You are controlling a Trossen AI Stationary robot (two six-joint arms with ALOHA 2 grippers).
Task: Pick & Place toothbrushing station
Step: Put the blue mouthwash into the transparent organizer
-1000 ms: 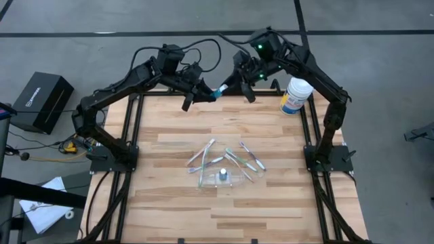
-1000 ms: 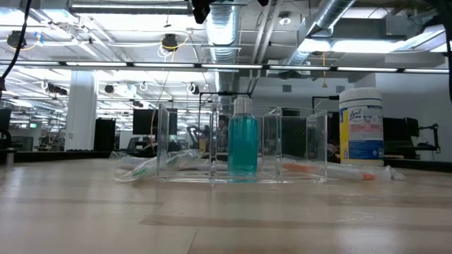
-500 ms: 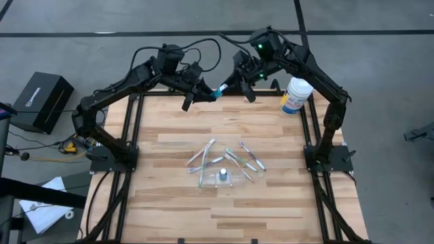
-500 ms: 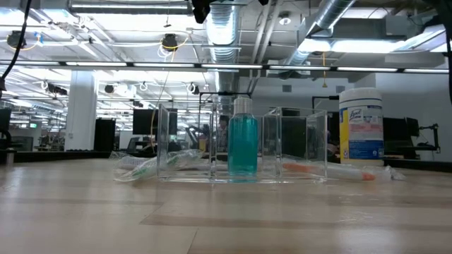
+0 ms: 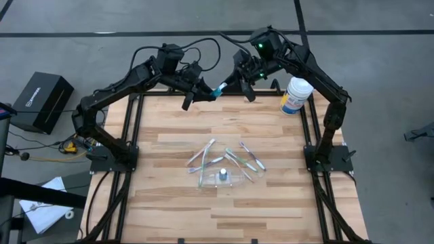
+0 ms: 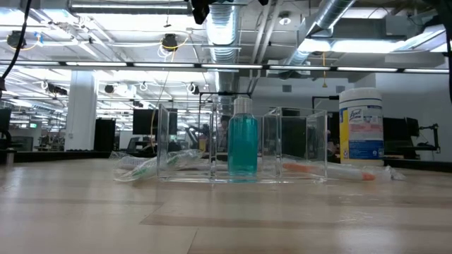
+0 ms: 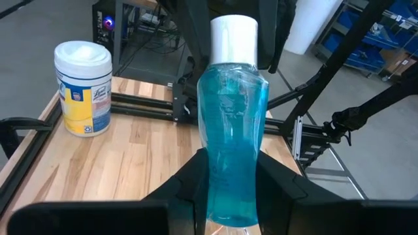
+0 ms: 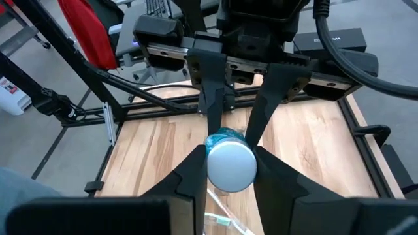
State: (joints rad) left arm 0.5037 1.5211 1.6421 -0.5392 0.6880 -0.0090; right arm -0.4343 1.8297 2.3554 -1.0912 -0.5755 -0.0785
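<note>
My left gripper (image 5: 211, 93) is shut on a small teal bottle with a white cap (image 7: 232, 124), high above the table's far edge. My right gripper (image 8: 230, 171) faces it from the right, its fingers around the bottle's cap. A clear plastic container (image 6: 240, 144) stands mid-table with a second teal bottle (image 6: 244, 148) upright in it; it also shows in the high view (image 5: 222, 177). Several thin pale toothbrushes (image 5: 230, 159) lie flat on the table around it. My left gripper pinches the teal bottle's lower body (image 7: 230, 196) between its two fingers, coming level from the table's left. The bottle points away along the fingers, cap toward the right arm, clear of the table. My right gripper has the bottle's white cap (image 8: 230, 163) between its two fingers (image 8: 196, 171), coming from the table's right, opposite the left gripper. The fingers lie against the cap's two sides.
A large white tub with a blue-yellow label (image 5: 296, 95) stands at the table's far right corner. A black box (image 5: 42, 102) lies on the floor left of the table. Bare wood lies near the front edge (image 5: 224, 217).
</note>
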